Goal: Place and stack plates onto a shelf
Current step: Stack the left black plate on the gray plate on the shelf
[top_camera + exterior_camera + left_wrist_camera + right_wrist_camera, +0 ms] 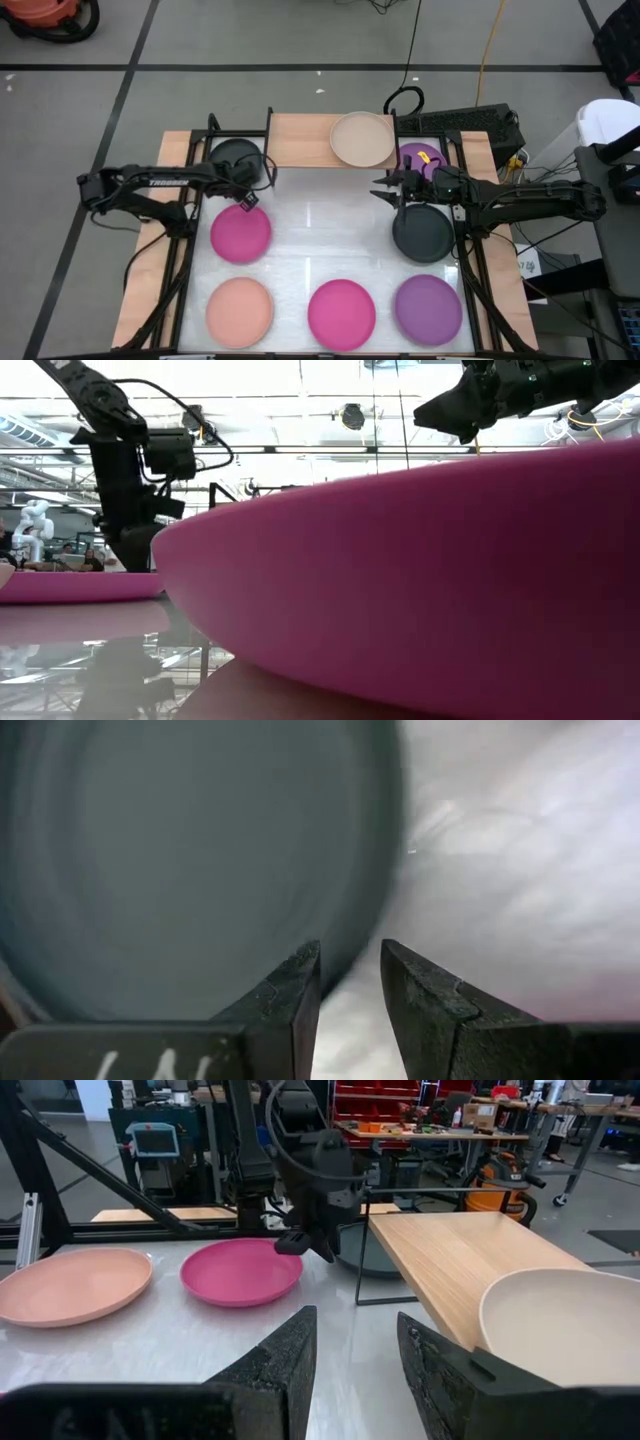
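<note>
From table height, a magenta plate fills the foreground. From above, the left gripper hovers by a black plate, the right gripper beside the shelf bearing a beige plate. Both grippers' fingers are slightly parted, holding nothing.

Count, from the overhead view.

Plates, 8 total:
- black: 2, black plate by the left arm and black plate by the right arm
- magenta pink: 2, upper pink plate and lower pink plate
- purple: 2, front purple plate and rear purple plate, the latter partly covered by the right arm
- beige: 1, beige plate
- peach: 1, peach plate

Shelf: 1.

Plates on the shelf: 1, the beige one.

Arms: 2, each with 1 claw.

Bench: 1.
</note>
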